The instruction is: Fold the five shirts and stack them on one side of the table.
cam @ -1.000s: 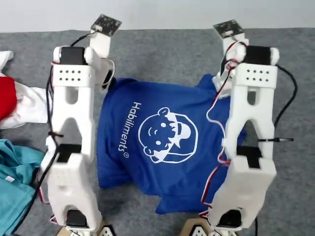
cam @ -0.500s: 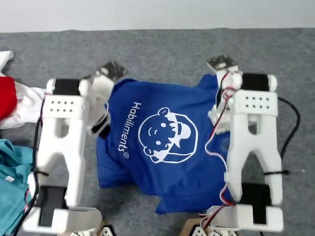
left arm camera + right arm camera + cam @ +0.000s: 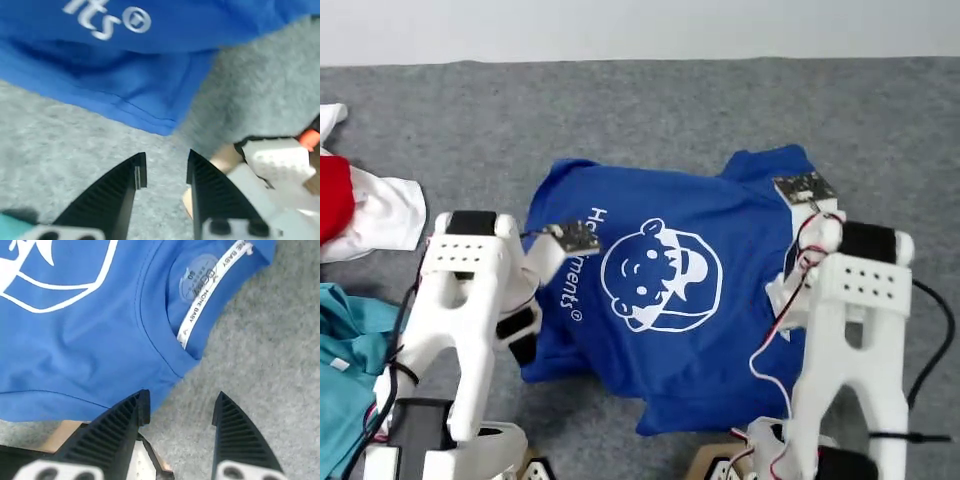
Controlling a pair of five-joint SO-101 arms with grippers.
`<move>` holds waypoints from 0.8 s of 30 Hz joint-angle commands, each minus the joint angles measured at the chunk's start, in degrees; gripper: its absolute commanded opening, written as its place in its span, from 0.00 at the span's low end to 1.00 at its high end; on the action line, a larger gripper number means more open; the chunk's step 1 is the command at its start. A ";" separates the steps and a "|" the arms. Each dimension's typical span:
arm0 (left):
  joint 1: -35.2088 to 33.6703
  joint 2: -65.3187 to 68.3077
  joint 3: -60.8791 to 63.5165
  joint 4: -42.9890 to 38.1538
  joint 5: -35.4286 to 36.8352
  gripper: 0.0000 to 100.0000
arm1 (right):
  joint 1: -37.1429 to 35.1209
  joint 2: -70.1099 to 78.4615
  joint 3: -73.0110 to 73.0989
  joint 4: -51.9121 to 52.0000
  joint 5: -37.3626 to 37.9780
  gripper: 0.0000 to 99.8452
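Where the grey table (image 3: 720, 100) runs out at 9 o'clock in the high view, a red and white shirt (image 3: 365, 215) lies bunched. A teal shirt (image 3: 345, 370) lies crumpled at about 8 o'clock, and both are partly cut off by the edge of the view. Next comes the left arm (image 3: 470, 260), reaching in from 7 o'clock with its wrist over the 9 o'clock edge of the blue shirt (image 3: 660, 365). In its own wrist view the left gripper (image 3: 165, 162) hangs above bare grey table, just off a corner of the blue shirt's seamed edge. Its black jaws stand a narrow way apart with nothing between them.

The blue shirt lies spread flat at the table's middle, print side up. A white cartoon face (image 3: 660, 275) sits at its centre, with a line of white lettering (image 3: 568, 295) on the face's 9 o'clock side. One lobe of cloth pokes out at 1 o'clock and another at 6 o'clock.

At 5 o'clock stands the right arm (image 3: 865, 285), covering the shirt's 3 o'clock edge. The right gripper (image 3: 182, 400) hangs over the shirt's collar (image 3: 152, 335), where a white neck label (image 3: 216, 289) shows. Its jaws are part open and hold nothing, with one tip at the edge of the blue cloth and the other over grey table.
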 commanded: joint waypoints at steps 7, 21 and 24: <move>4.40 -2.29 9.71 -7.74 -2.02 0.14 | 1.10 -6.99 2.81 -0.57 0.53 0.22; 4.66 -2.29 10.15 -15.21 -2.02 0.14 | 1.36 -8.75 2.81 -0.40 0.53 0.22; 4.48 -2.20 10.42 -17.58 -2.02 0.14 | 1.36 -8.75 2.81 -0.40 0.53 0.22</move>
